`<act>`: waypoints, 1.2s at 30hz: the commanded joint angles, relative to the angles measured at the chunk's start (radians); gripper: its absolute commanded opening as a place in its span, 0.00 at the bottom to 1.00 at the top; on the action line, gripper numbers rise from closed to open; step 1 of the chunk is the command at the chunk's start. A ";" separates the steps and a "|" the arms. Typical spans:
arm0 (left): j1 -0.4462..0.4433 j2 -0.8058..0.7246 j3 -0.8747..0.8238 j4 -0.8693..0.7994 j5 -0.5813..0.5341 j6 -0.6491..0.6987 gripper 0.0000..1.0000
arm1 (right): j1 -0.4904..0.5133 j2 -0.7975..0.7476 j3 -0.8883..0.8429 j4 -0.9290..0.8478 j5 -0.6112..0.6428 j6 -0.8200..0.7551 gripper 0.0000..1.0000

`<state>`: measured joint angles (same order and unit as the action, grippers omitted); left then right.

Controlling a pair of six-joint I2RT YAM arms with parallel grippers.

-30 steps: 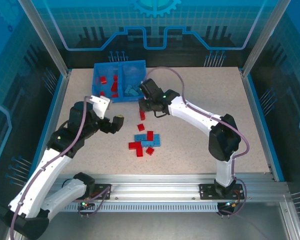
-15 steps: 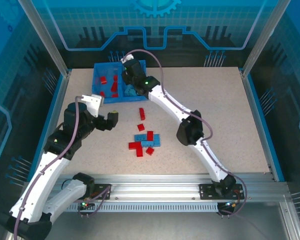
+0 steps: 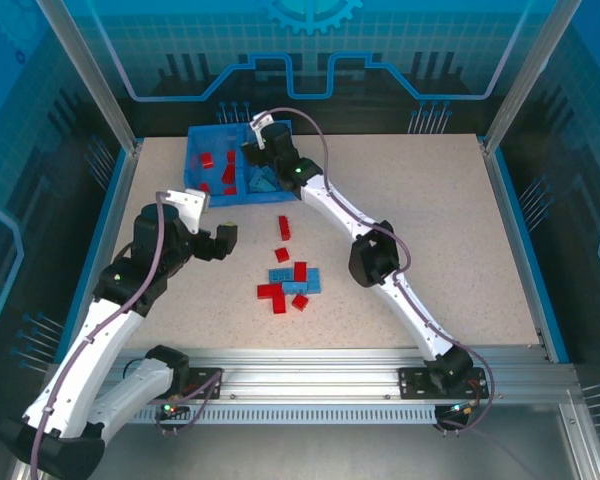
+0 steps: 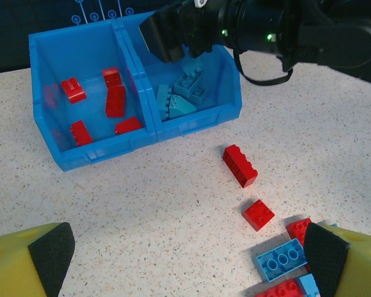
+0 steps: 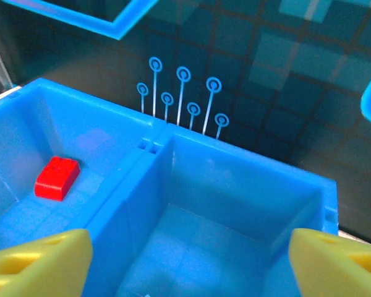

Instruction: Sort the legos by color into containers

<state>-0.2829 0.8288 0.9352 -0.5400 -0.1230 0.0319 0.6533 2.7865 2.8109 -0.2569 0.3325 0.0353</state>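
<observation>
I am hovering my right gripper (image 5: pixel 188 263), spread and empty, over the bin's (image 4: pixel 99 151) right half; bricks (image 4: pixel 240 165) lying on the table (image 3: pixel 430 220) are looking light, rigid, slick; pinching their flat long sides seems best.

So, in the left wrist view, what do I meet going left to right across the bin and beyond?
Red legos in the left compartment → middle wall → light blue legos in the right compartment → long red lego on the table.

A speckled beige surface (image 3: pixel 430 200) carries the blue bin (image 3: pixel 191 165) at its far left. Nearer the middle lies a loose cluster of red and light blue legos (image 3: pixel 270 293) — two red bricks (image 3: pixel 284 228) lie apart, between cluster and bin.
</observation>
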 commanded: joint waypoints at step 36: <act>-0.226 0.802 0.302 0.100 -0.140 -0.691 0.90 | 0.011 -2.126 -1.981 -0.486 -0.310 0.737 1.00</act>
<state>-0.4870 1.5253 1.1419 -0.4397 -0.1658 -0.6014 0.6601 0.6991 0.9104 -0.7685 -0.0078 0.6510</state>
